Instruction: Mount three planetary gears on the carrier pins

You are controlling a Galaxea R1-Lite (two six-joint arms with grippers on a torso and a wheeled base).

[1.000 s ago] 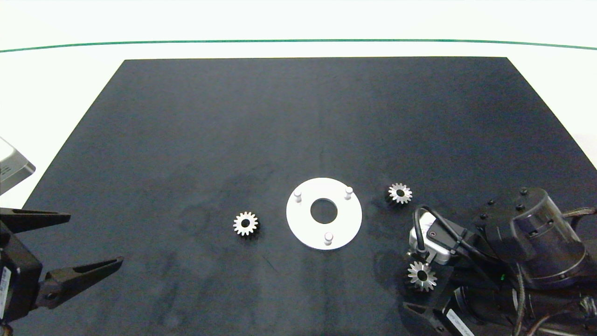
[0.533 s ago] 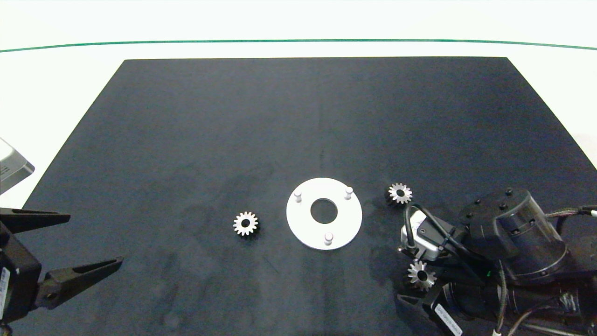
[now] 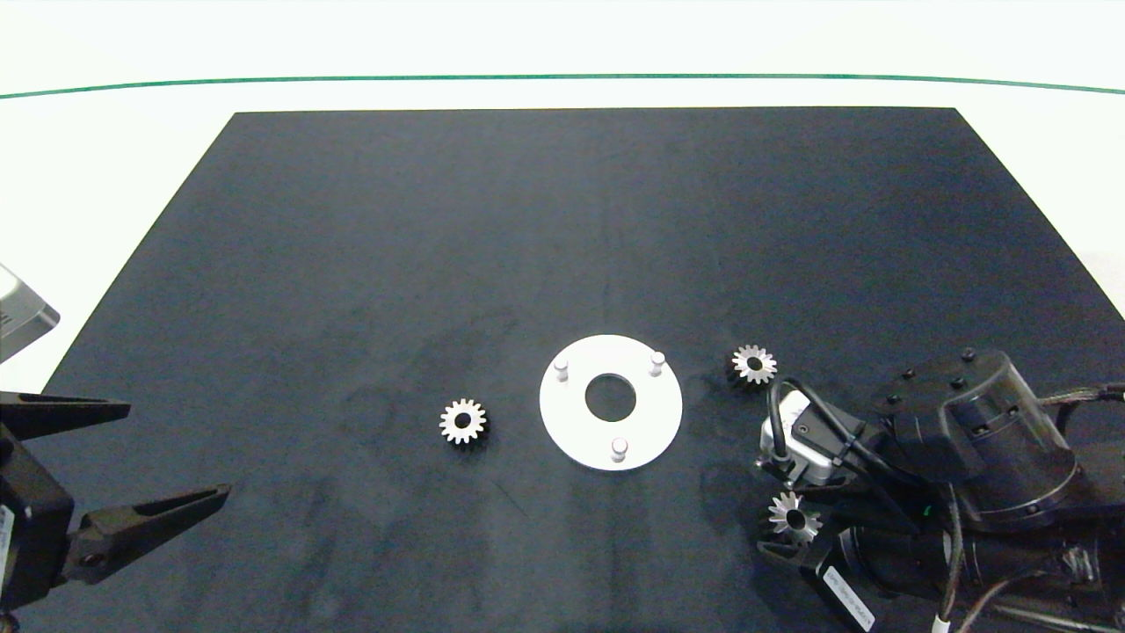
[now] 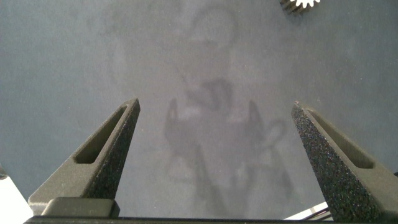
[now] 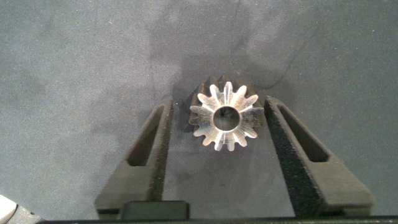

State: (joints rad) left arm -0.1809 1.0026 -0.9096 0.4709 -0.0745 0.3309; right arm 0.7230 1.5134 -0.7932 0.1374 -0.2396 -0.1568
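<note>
Jaws of right gripper (image 5: 221, 134) lowered astride a gear (image 5: 225, 117), not clamped, left gripper (image 4: 214, 124) parked, spread

No legible txt; white label (image 3: 845, 591) on right arm unreadable.

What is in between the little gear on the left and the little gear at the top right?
The white disc with its three pegs sits between the left gear and the upper right gear, touching neither. The head view shows it.
</note>
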